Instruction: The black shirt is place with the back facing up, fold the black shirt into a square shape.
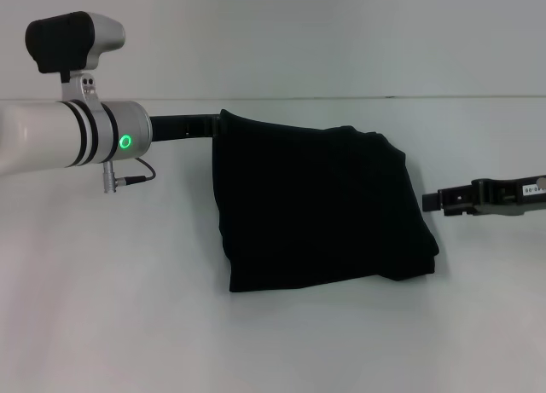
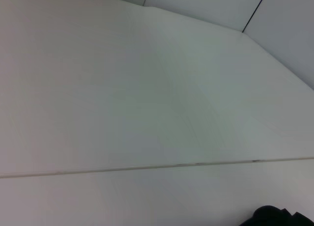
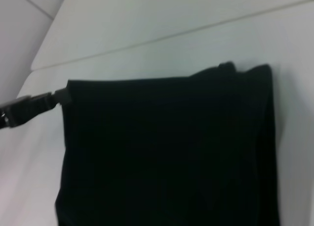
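Observation:
The black shirt (image 1: 316, 210) lies folded into a rough rectangle on the white table, with no lettering showing. My left gripper (image 1: 215, 125) reaches in from the left and is shut on the shirt's far left corner. The right wrist view shows that same left gripper (image 3: 60, 95) meeting the corner of the shirt (image 3: 167, 147). A small piece of the shirt (image 2: 277, 217) shows at the edge of the left wrist view. My right gripper (image 1: 433, 201) hovers just off the shirt's right edge, apart from the cloth.
The white table (image 1: 128, 325) spreads all around the shirt. A seam (image 1: 341, 97) runs across it beyond the shirt, with more table past the seam. The left arm's white forearm (image 1: 60, 137) with a green light sits at the far left.

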Available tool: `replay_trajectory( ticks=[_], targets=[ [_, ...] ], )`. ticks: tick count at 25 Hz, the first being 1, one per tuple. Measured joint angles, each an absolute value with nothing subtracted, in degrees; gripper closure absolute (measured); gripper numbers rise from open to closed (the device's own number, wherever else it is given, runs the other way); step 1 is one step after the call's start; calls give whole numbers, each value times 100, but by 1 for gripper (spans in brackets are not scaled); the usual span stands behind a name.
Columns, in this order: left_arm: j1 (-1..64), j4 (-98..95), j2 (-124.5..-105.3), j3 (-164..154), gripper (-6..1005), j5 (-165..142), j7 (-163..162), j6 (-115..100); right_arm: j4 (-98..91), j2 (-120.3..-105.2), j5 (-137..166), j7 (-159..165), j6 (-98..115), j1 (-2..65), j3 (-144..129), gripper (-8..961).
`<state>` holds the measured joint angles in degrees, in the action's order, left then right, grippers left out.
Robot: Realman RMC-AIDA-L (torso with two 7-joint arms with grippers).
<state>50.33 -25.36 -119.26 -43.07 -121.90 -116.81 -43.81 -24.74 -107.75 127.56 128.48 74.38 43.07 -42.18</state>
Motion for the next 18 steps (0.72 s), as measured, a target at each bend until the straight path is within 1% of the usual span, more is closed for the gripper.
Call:
replay_trajectory(
  ticks=[4, 9, 18],
  targets=[
    [5042, -2525, -11938, -4306, 970, -12190, -11680, -4361, -2454, -10749, 12791, 12894, 7640, 4266, -4260, 375],
    [5045, -2517, -11945, -4307, 969, -12190, -11681, -4359, -2432, -10751, 12926, 12990, 7721, 4232, -4298, 375],
    [5045, -2519, -11953, -4307, 966, -12190, -11679, -4359, -2309, -10851, 13095, 13089, 7622, 4270, -4300, 376]
  ],
)
